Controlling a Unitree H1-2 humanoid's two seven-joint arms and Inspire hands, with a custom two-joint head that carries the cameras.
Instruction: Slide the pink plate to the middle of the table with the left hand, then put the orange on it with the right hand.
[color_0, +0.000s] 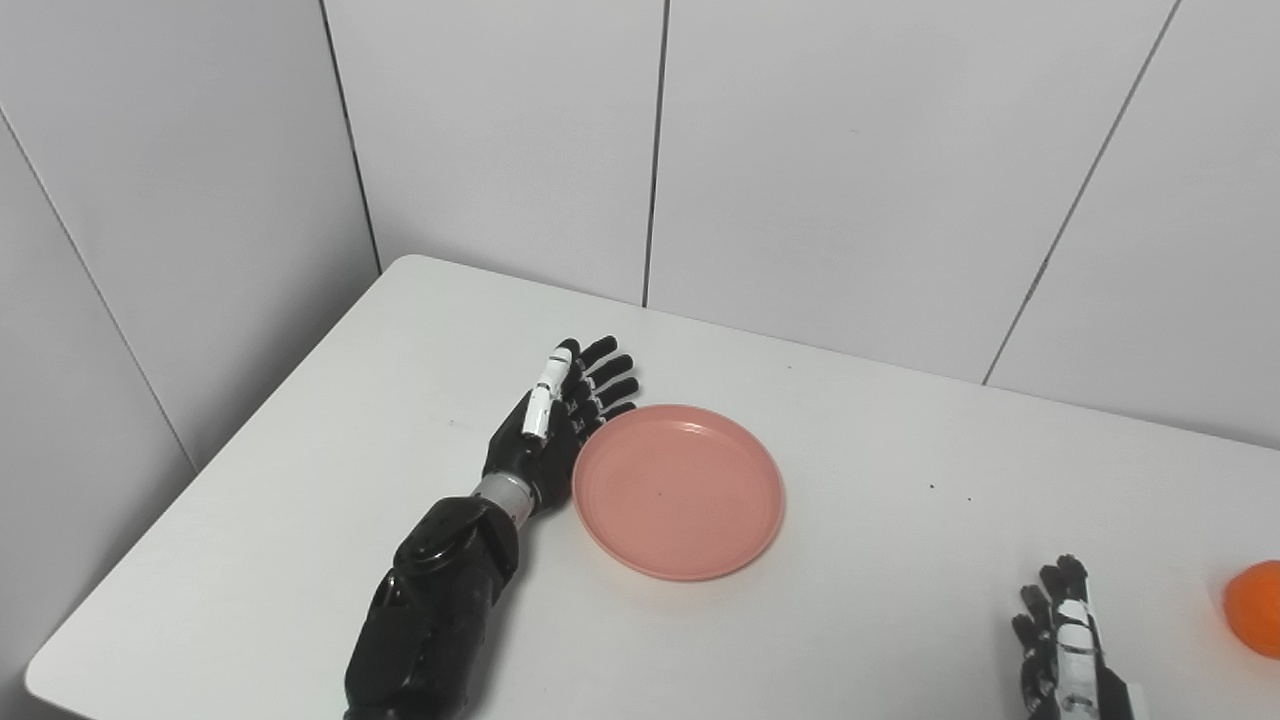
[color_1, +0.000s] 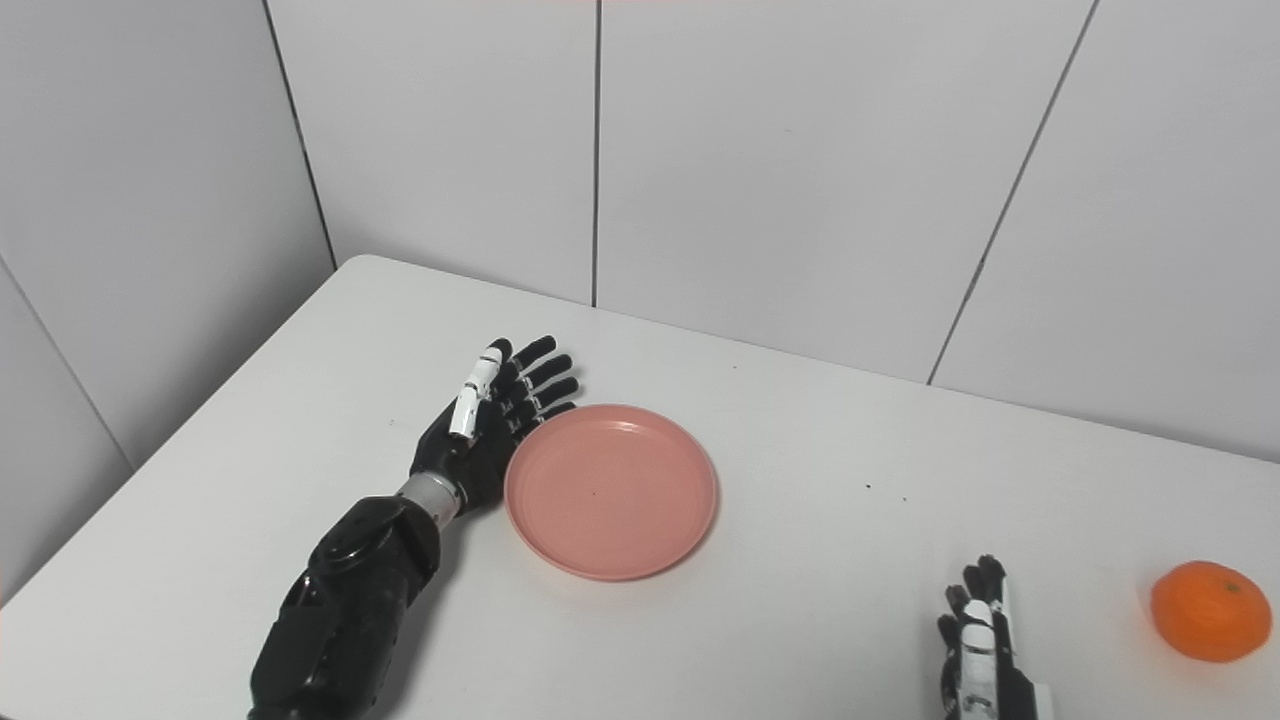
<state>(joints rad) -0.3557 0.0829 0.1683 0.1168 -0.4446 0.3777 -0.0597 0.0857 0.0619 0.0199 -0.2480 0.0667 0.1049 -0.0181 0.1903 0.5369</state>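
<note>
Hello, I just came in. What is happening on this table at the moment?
A humanoid robot is working at a white table. Its left hand, fingers straight and apart, rests against the left edge of an empty pink plate, placed to push it sideways. The right hand waits low near the front edge, holding nothing. The orange lies on the table to its right, untouched.
</note>
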